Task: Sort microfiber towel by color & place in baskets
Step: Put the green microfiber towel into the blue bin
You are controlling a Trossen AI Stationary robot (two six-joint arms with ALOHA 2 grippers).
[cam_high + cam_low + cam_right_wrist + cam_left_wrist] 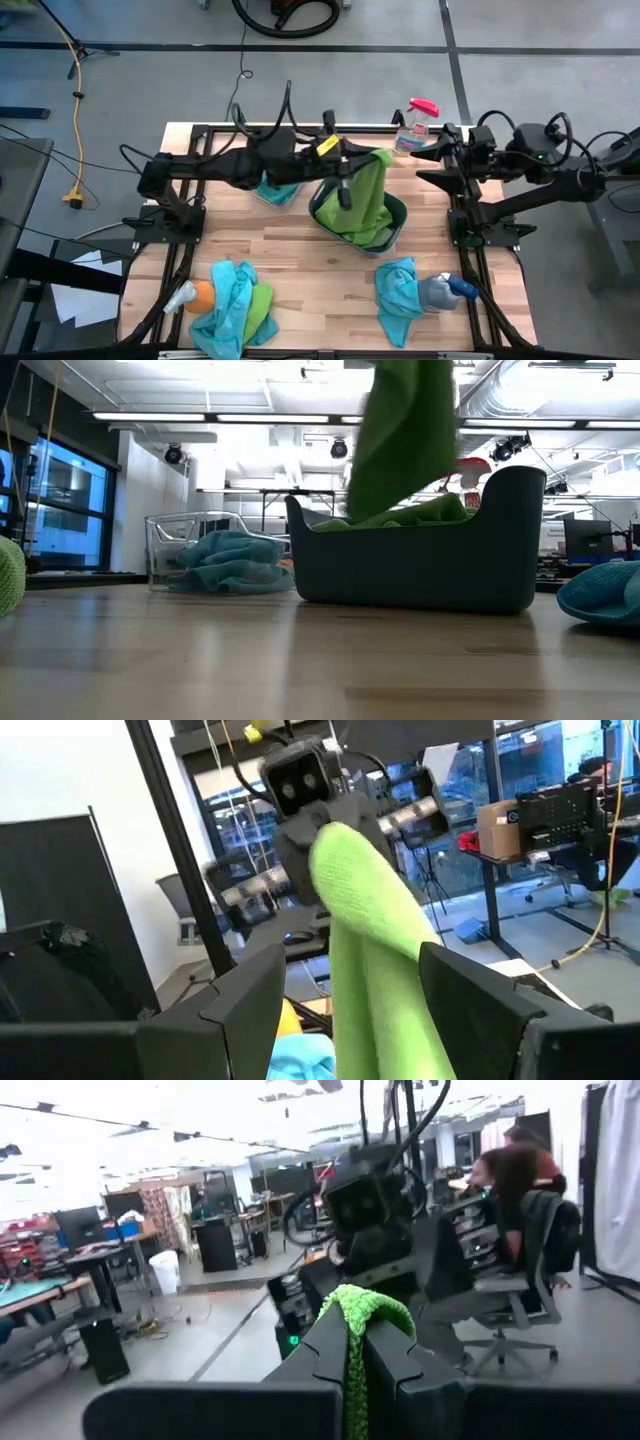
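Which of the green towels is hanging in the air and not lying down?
The green towel pinched by the left tool hangs over the dark basket. The other green towels lie in that basket or on the table.

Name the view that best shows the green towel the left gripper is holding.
The high view: the green towel hangs from the shut left gripper over the dark basket. The low view shows it draping into the basket, gripper hidden. The left wrist view shows only a pinched fold; the right wrist view shows it close, cropped.
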